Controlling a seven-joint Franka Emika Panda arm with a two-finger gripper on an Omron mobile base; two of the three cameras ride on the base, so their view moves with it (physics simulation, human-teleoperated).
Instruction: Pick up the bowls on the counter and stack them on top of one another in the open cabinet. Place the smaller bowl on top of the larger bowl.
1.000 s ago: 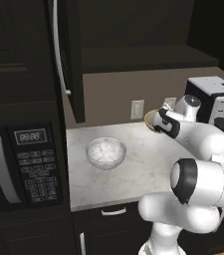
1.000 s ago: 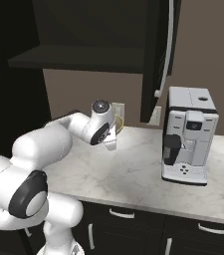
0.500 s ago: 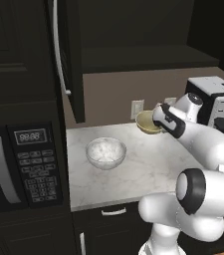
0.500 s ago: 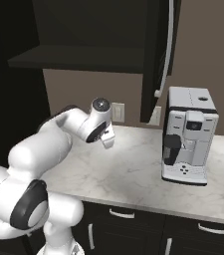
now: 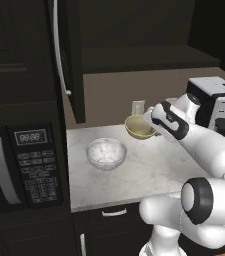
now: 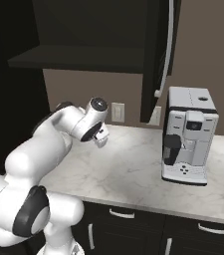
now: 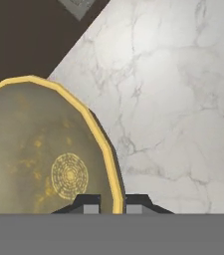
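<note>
The smaller bowl [image 5: 139,127], pale yellow-tan, hangs tilted just above the counter [image 5: 149,170] near the back wall. My gripper [image 5: 154,125] is shut on its right rim. In the hand view the yellow rim of the smaller bowl [image 7: 44,149] runs between the two fingertips of the gripper [image 7: 111,205]. The larger bowl [image 5: 105,152], whitish-grey and speckled, stands on the counter left of and in front of the small one. The cabinet [image 5: 149,55] is open above, its shelf bare and its door [image 5: 66,60] swung out. In the right base view my gripper [image 6: 102,140] hides the bowl.
A coffee machine [image 5: 214,100] [image 6: 188,134] stands on the counter to the right. A black microwave [image 5: 19,165] closes the counter's left end. A wall outlet [image 5: 137,106] sits behind the small bowl. The cabinet door's silver handle [image 6: 167,45] hangs over the counter.
My gripper has carried the smaller bowl leftward along the back of the counter, closer to the larger bowl. The larger bowl has not moved.
</note>
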